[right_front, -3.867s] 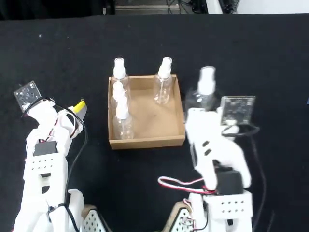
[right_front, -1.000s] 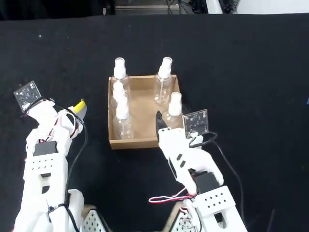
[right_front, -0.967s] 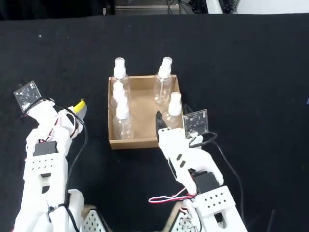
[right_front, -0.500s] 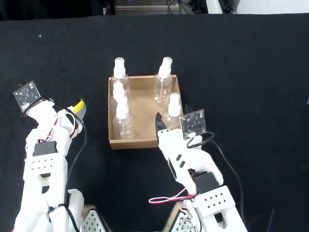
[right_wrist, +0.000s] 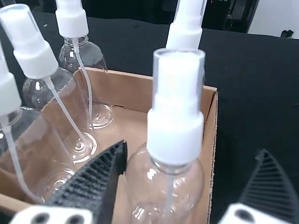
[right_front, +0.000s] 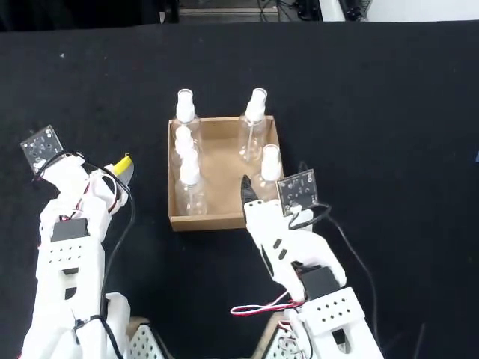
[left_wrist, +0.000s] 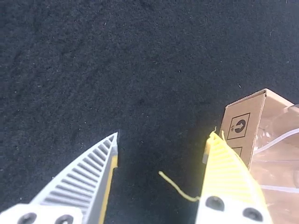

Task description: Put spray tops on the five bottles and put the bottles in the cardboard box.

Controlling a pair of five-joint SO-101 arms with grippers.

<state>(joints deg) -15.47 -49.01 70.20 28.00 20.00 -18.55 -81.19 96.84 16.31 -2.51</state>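
We are holding our left gripper (left_wrist: 163,140) at nine o'clock from the cardboard box (right_front: 224,221), its fingers spread apart. Five capped bottles (right_front: 185,112) are standing inside the box. Our right gripper (right_wrist: 194,154) is straddling the five-o'clock bottle (right_front: 270,161), fingers apart.

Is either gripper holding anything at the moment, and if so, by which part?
Nothing is held. The right gripper is open around a spray bottle in the cardboard box; the left gripper is open.

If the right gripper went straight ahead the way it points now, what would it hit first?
Most likely the clear plastic bottle with a white spray top standing in the brown cardboard box: it stands between the jaws of the open right gripper, directly ahead.
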